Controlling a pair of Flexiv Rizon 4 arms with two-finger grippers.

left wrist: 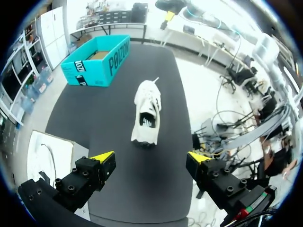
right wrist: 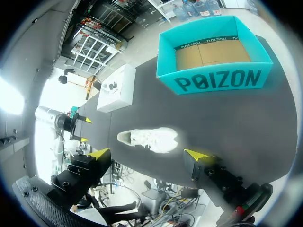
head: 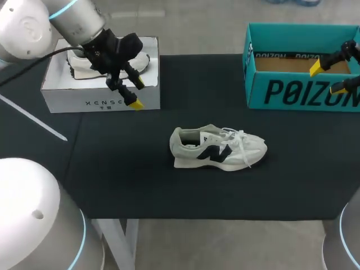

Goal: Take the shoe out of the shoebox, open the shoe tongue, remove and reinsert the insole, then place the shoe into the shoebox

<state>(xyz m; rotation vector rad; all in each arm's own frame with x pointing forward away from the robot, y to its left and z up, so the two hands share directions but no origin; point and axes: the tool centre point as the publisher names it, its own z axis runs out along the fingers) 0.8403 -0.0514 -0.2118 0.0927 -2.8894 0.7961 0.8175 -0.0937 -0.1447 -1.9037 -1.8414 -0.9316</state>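
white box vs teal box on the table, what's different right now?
Colour: the white shoebox has pale walls, the teal shoebox bright blue-green ones with large dark lettering.
Contents: the white shoebox holds a pale shoe; the teal shoebox shows only its bare brown floor.
Place: the white shoebox sits far left in the head view, the teal shoebox far right.
Shared: both stand open-topped, without lids.

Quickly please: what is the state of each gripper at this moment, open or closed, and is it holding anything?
Left gripper: open, holding nothing.
Right gripper: open, holding nothing.
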